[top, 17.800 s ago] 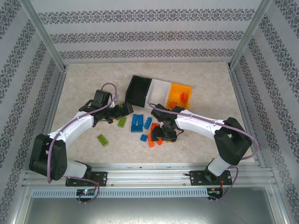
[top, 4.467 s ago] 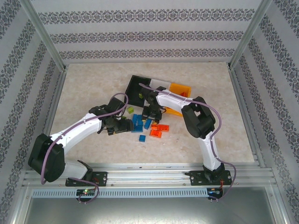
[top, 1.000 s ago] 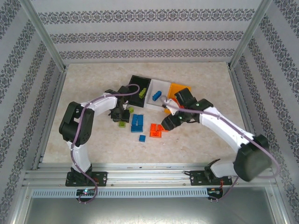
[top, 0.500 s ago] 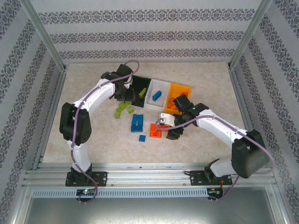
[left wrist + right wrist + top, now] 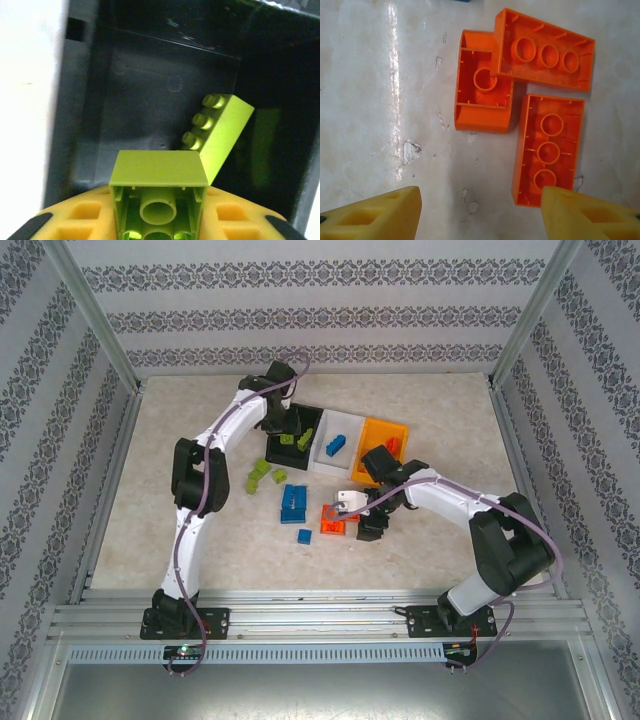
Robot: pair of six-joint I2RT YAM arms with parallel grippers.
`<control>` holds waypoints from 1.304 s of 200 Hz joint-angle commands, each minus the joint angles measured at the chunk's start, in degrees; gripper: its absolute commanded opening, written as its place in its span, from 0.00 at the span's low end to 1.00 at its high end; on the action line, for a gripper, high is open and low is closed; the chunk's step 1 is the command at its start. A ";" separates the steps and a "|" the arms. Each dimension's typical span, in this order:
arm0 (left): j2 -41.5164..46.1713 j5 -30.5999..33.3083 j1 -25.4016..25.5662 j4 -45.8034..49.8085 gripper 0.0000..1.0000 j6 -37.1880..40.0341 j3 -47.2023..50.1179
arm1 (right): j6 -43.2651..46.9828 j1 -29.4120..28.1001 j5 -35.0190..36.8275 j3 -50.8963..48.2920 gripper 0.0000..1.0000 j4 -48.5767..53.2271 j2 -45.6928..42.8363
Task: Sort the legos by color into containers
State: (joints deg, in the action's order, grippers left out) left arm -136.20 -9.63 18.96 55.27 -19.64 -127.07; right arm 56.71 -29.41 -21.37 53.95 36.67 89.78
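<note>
- The left pincer hangs over the black bin, its yellow pads pressed to either side of a lime brick, hollow underside towards the wrist camera.
- A second lime brick leans inside that bin.
- The right pincer hovers low over the table, fingers wide apart with nothing between them.
- Just beyond it, three orange bricks lie studs down, bunched together.
- Blue bricks and lime bricks lie loose on the table near the bins.
- The white bin holds a blue piece.
</note>
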 commanded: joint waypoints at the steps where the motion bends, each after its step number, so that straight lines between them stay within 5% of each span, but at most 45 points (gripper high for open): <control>1: -1.67 -1.93 -0.34 2.25 0.39 -0.33 -2.78 | 3.01 -0.04 0.88 2.17 0.65 1.77 1.16; 31: -1.85 -2.69 -0.33 2.17 0.48 -1.12 -3.50 | 2.64 0.14 1.85 2.89 0.65 0.73 3.13; 102: 3.45 -3.22 -0.33 2.49 0.51 -2.08 -0.71 | 0.82 0.24 2.27 4.40 0.65 -1.87 6.62; 175: 15.96 -2.61 -0.35 0.37 0.53 -1.82 13.49 | -0.34 -1.31 6.26 8.53 0.59 -1.51 13.27; 205: 22.95 -1.98 -0.34 -2.29 0.53 -2.33 23.97 | -1.60 -2.14 6.42 8.56 0.47 -1.51 13.63; 261: 33.40 -0.98 -0.37 -4.85 0.53 -3.63 39.15 | -6.18 -2.94 6.28 10.27 0.05 -0.68 13.69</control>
State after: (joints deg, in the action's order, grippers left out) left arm -107.24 -11.75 19.00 52.45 -21.91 -91.81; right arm 53.21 -31.68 -14.92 62.22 34.46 102.94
